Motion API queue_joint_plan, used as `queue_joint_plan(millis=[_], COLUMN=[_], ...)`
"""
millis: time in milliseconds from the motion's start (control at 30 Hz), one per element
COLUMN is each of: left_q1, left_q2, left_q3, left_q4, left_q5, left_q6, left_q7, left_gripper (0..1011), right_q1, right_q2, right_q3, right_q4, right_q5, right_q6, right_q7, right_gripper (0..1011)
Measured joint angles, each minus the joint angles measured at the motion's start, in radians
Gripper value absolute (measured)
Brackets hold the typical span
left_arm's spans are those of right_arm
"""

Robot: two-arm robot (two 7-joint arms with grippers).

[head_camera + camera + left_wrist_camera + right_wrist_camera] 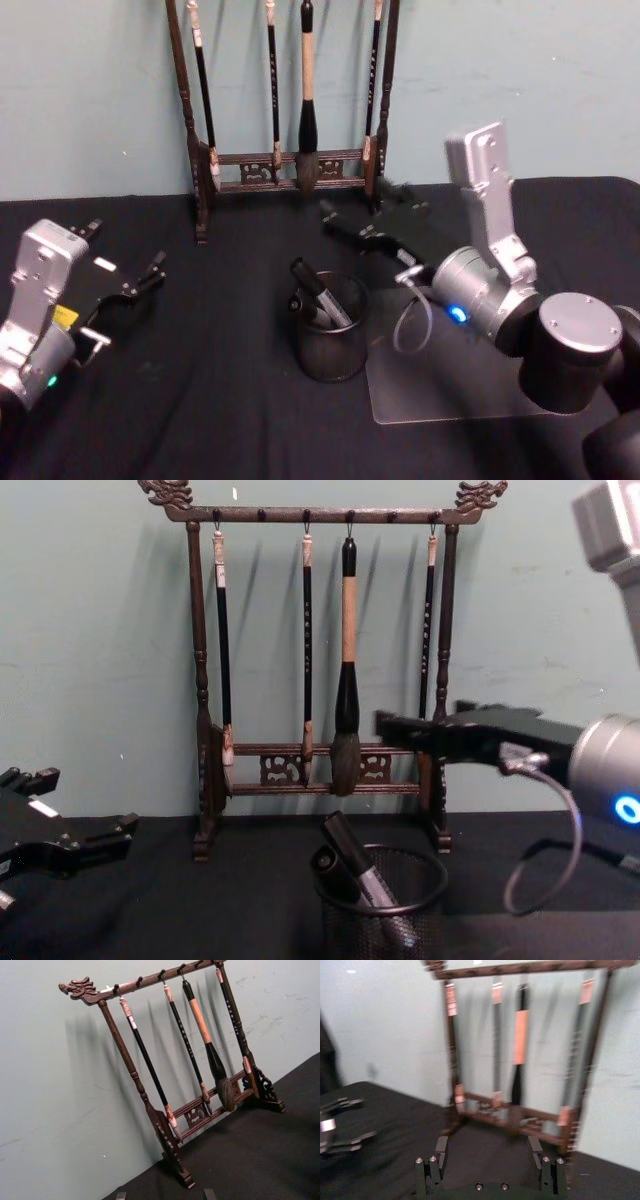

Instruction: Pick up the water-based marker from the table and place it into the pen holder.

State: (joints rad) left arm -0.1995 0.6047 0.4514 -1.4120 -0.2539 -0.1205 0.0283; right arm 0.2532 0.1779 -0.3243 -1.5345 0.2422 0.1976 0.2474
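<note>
The dark water-based marker with a pale barrel (318,292) stands tilted inside the round black wire-mesh pen holder (330,352), its cap leaning on the rim, near the middle of the black-clothed desk (200,400). The right gripper (345,228), fingers spread wide and empty, hovers behind the holder toward the tall dark wooden brush rack (285,110). Judged, placement is done; retreat should rise clear of both. The left gripper (140,283) rests open near the desk's left edge.

Black table (200,420): pen holder (330,345), rack (285,165), sheet (450,385)
</note>
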Motion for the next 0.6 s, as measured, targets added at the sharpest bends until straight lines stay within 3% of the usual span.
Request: queue_joint_plan(millis=[67,233,600], left_q1=[0.0,0.0,0.0], left_q2=[0.0,0.0,0.0], left_q3=[0.0,0.0,0.0], left_q4=[0.0,0.0,0.0], left_q5=[0.0,0.0,0.0], left_q6=[0.0,0.0,0.0], left_q7=[0.0,0.0,0.0], left_gripper=[1001,1001,1001], right_q1=[-0.004,-0.021,-0.079], right_q2=[0.002,0.008,0.022], right_q3=[0.024,0.072,0.119], right_q4=[0.003,0.022,0.056], right_q5=[-0.033,-0.082,-0.136], right_q6=[-0.025,-0.037,-0.008], right_q7=[-0.057,-0.129,-0.172], right_gripper=[1000,1000,1000])
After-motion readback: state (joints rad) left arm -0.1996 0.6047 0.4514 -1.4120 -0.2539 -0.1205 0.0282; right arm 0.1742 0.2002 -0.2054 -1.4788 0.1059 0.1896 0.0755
